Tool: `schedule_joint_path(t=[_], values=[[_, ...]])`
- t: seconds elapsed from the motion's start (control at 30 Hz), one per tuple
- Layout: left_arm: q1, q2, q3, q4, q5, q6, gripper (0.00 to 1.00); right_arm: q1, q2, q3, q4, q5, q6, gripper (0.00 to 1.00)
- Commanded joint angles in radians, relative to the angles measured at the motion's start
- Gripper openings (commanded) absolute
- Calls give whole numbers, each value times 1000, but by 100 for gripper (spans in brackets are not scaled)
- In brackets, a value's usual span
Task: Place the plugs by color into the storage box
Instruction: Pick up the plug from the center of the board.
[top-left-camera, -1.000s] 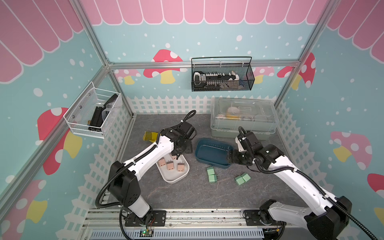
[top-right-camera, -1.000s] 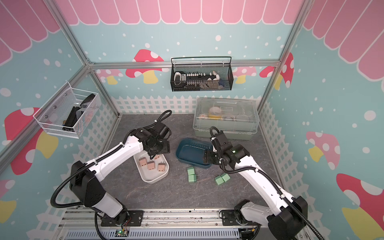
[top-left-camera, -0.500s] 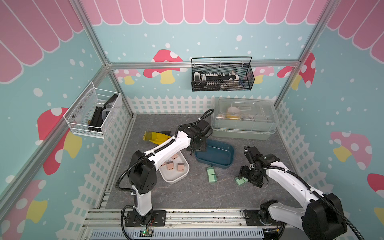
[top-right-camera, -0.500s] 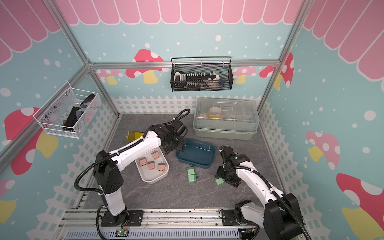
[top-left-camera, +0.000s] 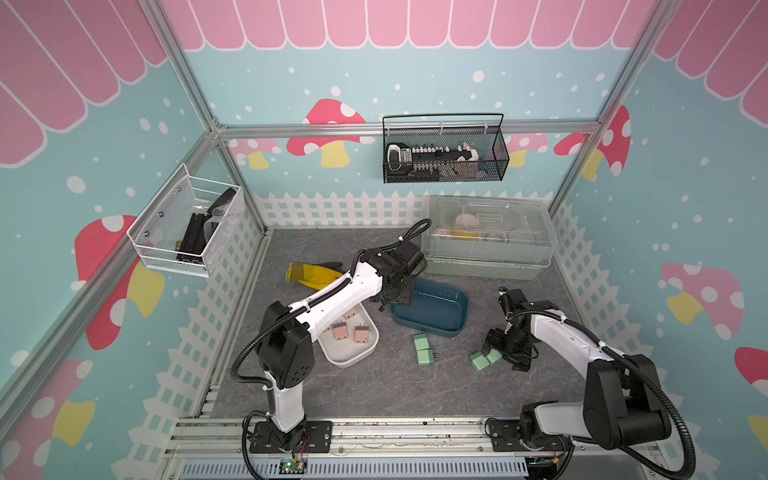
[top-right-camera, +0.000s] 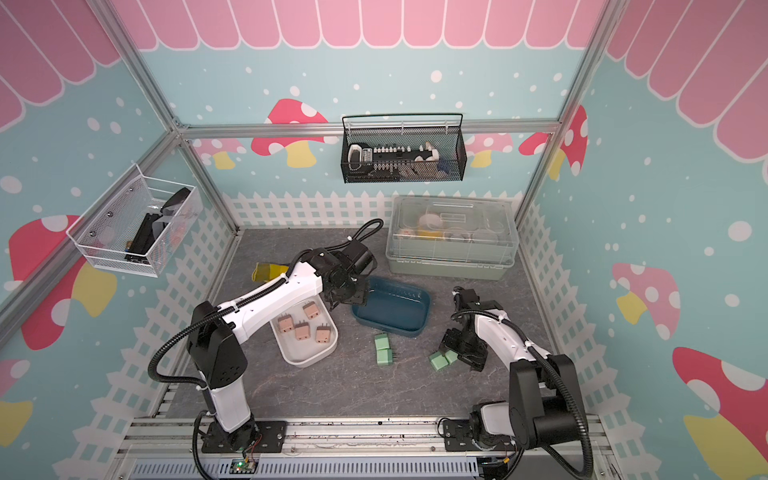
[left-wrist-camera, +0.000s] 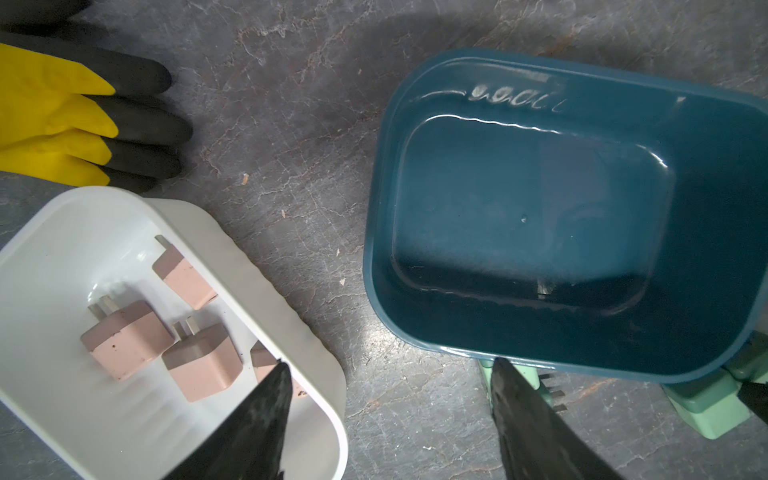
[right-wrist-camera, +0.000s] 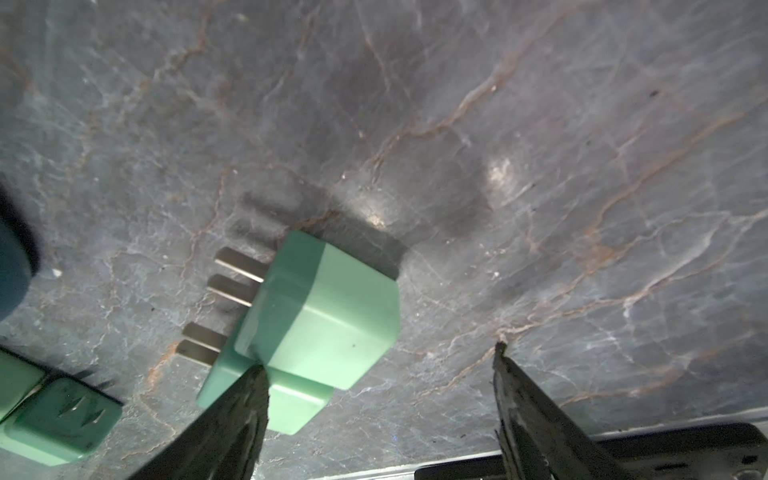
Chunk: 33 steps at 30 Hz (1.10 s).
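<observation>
Right jaws are wide open and empty, low over the desk (right-wrist-camera: 540, 166), with one tip at the edge of two mint plugs (right-wrist-camera: 328, 316) pressed together. Closing off-centre like this could pinch both or just shove them away, I reckon. Left jaws are open and empty too, between the white tray (left-wrist-camera: 266, 282) holding the pink plugs (left-wrist-camera: 124, 340) and the empty teal tray (left-wrist-camera: 374, 257).

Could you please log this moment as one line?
left gripper: open, at teal tray | right gripper: open, at green plugs on table | pink plugs: four in white tray | teal tray: empty
</observation>
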Motion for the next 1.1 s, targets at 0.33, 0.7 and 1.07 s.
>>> schedule_joint_path(t=[0.33, 0.7, 1.07], values=[[-6, -15, 6, -19, -55, 21, 72, -46, 124, 43, 93, -31, -158, 72], [-4, 5, 17, -19, -55, 24, 71, -45, 66, -72, 170, -91, -93, 35], [5, 36, 71, -19, -38, 17, 71, -45, -14, 26, 70, -90, -78, 30]])
